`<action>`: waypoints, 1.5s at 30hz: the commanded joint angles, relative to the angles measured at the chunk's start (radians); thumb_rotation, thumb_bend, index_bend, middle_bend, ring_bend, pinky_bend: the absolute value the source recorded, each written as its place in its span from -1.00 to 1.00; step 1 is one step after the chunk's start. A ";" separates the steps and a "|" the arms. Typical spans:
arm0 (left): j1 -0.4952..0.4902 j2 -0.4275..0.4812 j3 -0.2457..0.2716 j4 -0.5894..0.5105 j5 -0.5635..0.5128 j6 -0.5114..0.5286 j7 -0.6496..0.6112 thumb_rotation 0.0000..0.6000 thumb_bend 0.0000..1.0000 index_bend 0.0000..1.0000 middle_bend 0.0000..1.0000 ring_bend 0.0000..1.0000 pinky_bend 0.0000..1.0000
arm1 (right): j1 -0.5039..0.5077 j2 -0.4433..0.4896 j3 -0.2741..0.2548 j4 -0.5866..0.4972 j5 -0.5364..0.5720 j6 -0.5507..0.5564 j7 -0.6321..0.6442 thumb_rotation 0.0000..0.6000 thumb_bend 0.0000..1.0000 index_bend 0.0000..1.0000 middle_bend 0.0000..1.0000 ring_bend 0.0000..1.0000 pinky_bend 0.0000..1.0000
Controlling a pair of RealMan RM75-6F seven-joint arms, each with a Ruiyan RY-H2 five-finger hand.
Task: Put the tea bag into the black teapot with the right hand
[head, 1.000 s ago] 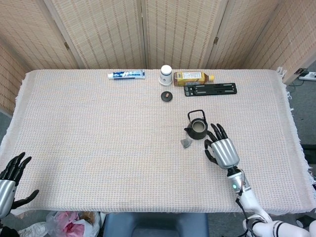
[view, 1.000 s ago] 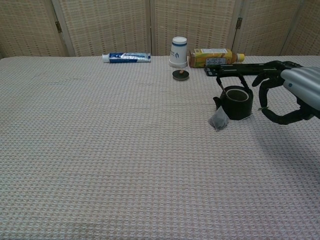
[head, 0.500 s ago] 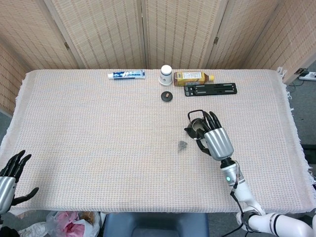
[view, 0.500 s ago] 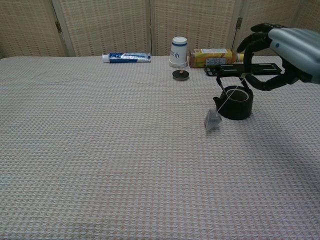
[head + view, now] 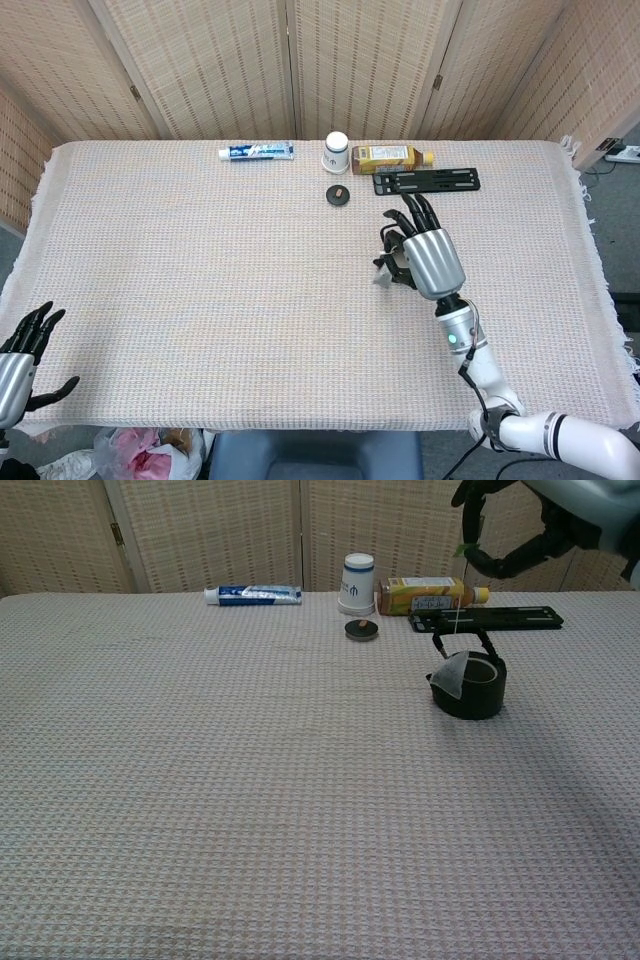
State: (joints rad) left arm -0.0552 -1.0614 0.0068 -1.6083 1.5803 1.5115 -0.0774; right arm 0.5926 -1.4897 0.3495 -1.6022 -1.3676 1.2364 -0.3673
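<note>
The black teapot (image 5: 474,688) stands on the table right of centre, its lid off. In the head view my right hand (image 5: 426,258) hovers over it and hides most of the teapot (image 5: 390,262). In the chest view my right hand (image 5: 560,510) is raised high at the top right and pinches the string of the tea bag (image 5: 452,672). The bag dangles in the air at the teapot's left rim, partly in front of its opening. In the head view the tea bag (image 5: 381,277) shows just left of the hand. My left hand (image 5: 22,360) stays off the table's near left corner with fingers apart and nothing in it.
Along the far edge lie a toothpaste tube (image 5: 256,151), an upturned paper cup (image 5: 336,152), a tea bottle on its side (image 5: 390,156) and a black slotted bar (image 5: 427,181). The small round teapot lid (image 5: 338,194) sits in front of the cup.
My right hand has risen and moved over the teapot. The tea bag left the cloth and now hangs by its string at the teapot's rim. The left hand barely moved.
</note>
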 commanded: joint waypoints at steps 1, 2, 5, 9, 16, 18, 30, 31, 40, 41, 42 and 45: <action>-0.004 0.000 -0.002 -0.001 -0.007 -0.007 0.002 1.00 -0.52 -1.00 -1.00 -1.00 -0.42 | 0.017 0.019 0.027 -0.028 0.028 -0.001 -0.023 1.00 -0.23 0.48 -0.50 -0.96 -1.00; -0.005 -0.001 -0.003 -0.001 -0.010 -0.011 0.004 1.00 -0.52 -1.00 -1.00 -1.00 -0.42 | 0.023 0.026 0.038 -0.036 0.040 -0.002 -0.032 1.00 -0.23 0.48 -0.50 -0.96 -1.00; -0.009 -0.003 -0.006 -0.001 -0.020 -0.020 0.008 1.00 -0.52 -1.00 -1.00 -1.00 -0.42 | 0.037 0.041 0.060 -0.051 0.069 -0.004 -0.050 1.00 -0.23 0.48 -0.50 -0.96 -1.00; -0.016 -0.004 -0.011 -0.001 -0.033 -0.035 0.011 1.00 -0.52 -1.00 -1.00 -1.00 -0.42 | 0.044 0.059 0.074 -0.064 0.093 0.002 -0.050 1.00 -0.23 0.48 -0.50 -0.96 -1.00; -0.030 -0.011 -0.014 -0.002 -0.046 -0.060 0.030 1.00 -0.52 -1.00 -1.00 -1.00 -0.42 | 0.033 0.086 0.056 -0.061 0.088 0.028 -0.033 1.00 -0.23 0.48 -0.50 -0.96 -1.00; -0.033 -0.014 -0.015 -0.003 -0.050 -0.065 0.035 1.00 -0.52 -1.00 -1.00 -1.00 -0.42 | 0.032 0.092 0.050 -0.052 0.091 0.028 -0.028 1.00 -0.23 0.48 -0.50 -0.96 -1.00; -0.046 -0.021 -0.023 -0.002 -0.081 -0.093 0.055 1.00 -0.52 -1.00 -1.00 -1.00 -0.42 | 0.034 0.083 0.009 0.028 0.076 0.032 0.027 1.00 -0.23 0.48 -0.50 -0.96 -1.00; -0.046 -0.021 -0.023 -0.002 -0.082 -0.093 0.056 1.00 -0.52 -1.00 -1.00 -1.00 -0.42 | 0.034 0.082 0.008 0.033 0.075 0.034 0.034 1.00 -0.23 0.48 -0.50 -0.96 -1.00; -0.051 -0.028 -0.023 -0.002 -0.093 -0.102 0.074 1.00 -0.52 -1.00 -1.00 -1.00 -0.42 | 0.012 0.100 -0.010 0.054 0.065 0.060 0.080 1.00 -0.23 0.48 -0.50 -0.96 -1.00; -0.051 -0.029 -0.023 -0.002 -0.093 -0.102 0.077 1.00 -0.52 -1.00 -1.00 -1.00 -0.42 | 0.009 0.103 -0.012 0.059 0.069 0.058 0.087 1.00 -0.23 0.48 -0.50 -0.96 -1.00; -0.050 -0.031 -0.023 -0.003 -0.093 -0.101 0.081 1.00 -0.52 -1.00 -1.00 -1.00 -0.42 | 0.007 0.104 -0.013 0.063 0.074 0.054 0.096 1.00 -0.23 0.48 -0.50 -0.96 -1.00; -0.051 -0.034 -0.023 -0.004 -0.099 -0.105 0.089 1.00 -0.52 -1.00 -1.00 -1.00 -0.42 | 0.005 0.106 -0.012 0.084 0.096 0.035 0.134 1.00 -0.23 0.48 -0.50 -0.96 -1.00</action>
State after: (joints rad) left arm -0.1059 -1.0948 -0.0159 -1.6118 1.4824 1.4074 0.0111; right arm 0.5994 -1.3855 0.3379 -1.5320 -1.2845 1.2829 -0.2495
